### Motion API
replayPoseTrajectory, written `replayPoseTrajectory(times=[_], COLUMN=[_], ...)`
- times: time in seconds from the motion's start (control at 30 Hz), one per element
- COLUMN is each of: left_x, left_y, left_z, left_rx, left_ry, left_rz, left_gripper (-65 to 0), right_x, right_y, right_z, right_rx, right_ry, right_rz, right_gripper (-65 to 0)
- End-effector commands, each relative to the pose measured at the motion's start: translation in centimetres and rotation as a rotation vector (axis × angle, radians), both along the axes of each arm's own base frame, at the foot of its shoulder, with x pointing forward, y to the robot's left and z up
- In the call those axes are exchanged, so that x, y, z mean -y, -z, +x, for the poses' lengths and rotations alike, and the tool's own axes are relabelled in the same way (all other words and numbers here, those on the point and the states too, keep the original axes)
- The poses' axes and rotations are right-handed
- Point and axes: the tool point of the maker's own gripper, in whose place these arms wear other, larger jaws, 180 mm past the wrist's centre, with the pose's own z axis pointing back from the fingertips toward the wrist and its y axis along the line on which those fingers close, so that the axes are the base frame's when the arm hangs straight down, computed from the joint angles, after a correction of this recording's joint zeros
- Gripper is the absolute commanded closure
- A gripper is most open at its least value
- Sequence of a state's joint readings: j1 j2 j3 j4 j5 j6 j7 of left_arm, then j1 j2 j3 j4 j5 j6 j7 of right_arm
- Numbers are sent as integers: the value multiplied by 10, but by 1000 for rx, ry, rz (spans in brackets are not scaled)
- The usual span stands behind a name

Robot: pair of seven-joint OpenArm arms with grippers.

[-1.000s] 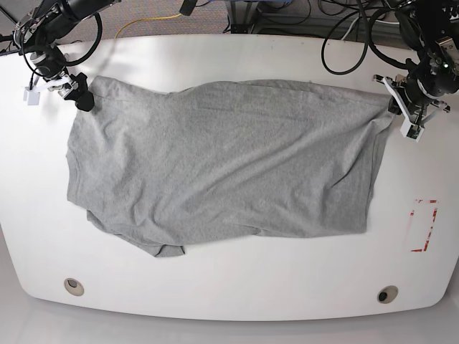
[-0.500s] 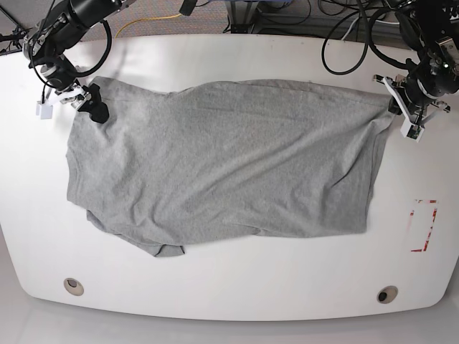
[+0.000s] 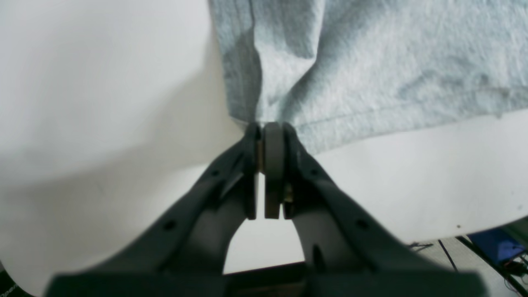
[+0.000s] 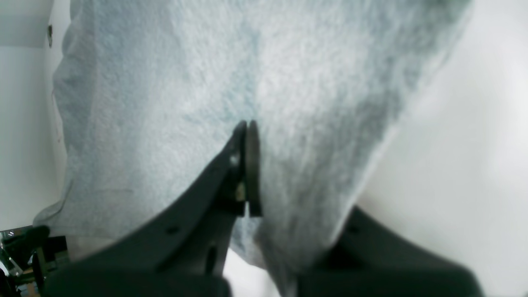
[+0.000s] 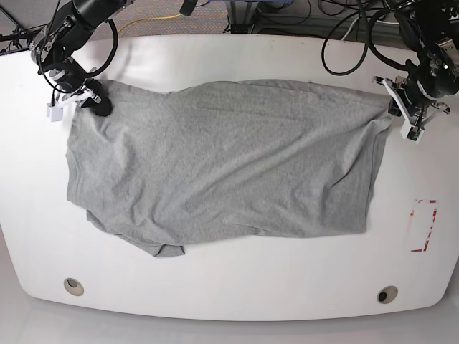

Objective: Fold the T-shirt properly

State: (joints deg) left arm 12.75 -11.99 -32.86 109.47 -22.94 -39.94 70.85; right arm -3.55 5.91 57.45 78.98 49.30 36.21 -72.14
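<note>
Spreading across most of the white desk (image 5: 229, 290), the T-shirt (image 5: 222, 165) lies plain-grey side up, its long edge running from the upper left of the base view to the upper right, with a rumpled bit tucked under at the lower left. A red-marked outline (image 5: 423, 226) sits on the bare desk at the right, well apart from the cloth.

At the upper right of the base view the left pincer (image 5: 399, 107) is closed on the shirt's corner; its wrist view shows the pads (image 3: 273, 148) pressed together with the hemmed edge pinched at their tips (only a thin bite of fabric, by the look of it). At the upper left the right pincer (image 5: 97, 104) is likewise clamped on the cloth, and in its wrist view the jaws meet with fabric draped over one side.

The likely trouble is the thin bite on the left: a pull toward the near edge could slip the hem free, dropping that corner and skewing the fold. Uneven travel between the two arms would drag the soft knit into diagonal wrinkles, and the bunched lower-left part may get folded in as it lies.
</note>
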Motion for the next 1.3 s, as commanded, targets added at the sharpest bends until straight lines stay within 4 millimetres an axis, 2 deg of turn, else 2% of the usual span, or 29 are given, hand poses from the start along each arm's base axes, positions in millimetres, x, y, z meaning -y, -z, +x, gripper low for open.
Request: replayPoseTrajectory(times=[0.0, 0.1, 0.3, 0.37, 0.63, 0.73, 0.87, 0.97, 1.1, 1.27], left_x=[1, 1, 0, -8, -10, -8, 0, 8, 8, 25], left_y=[-11, -9, 7, 9, 6, -8, -35, -70, -113, -156], left_z=[10, 6, -21, -30, -27, -4, 33, 62, 98, 138], left_rx=[47, 36, -40, -57, -40, 28, 153, 275, 415, 530], left_ry=[17, 19, 21, -2, -16, -15, -17, -8, -7, 59], left_rz=[4, 3, 10, 18, 15, 11, -12, -5, -3, -12], left_gripper=[0, 0, 0, 0, 0, 0, 0, 0, 0, 0], right_x=[18, 23, 23, 20, 18, 15, 12, 20, 16, 19], right_y=[-14, -20, -35, -41, -56, -66, -90, -113, -137, -154], right_z=[1, -8, -39, -52, -63, -56, -27, -4, 30, 72], right_rx=[37, 30, 38, 48, 60, 90, 183, 250, 334, 355], right_ry=[7, -6, -55, -73, -110, -127, -147, -165, -224, -285], right_rz=[-50, -100, -189, -197, -249, -274, -320, -373, -413, -500], right_gripper=[0, 0, 0, 0, 0, 0, 0, 0, 0, 0])
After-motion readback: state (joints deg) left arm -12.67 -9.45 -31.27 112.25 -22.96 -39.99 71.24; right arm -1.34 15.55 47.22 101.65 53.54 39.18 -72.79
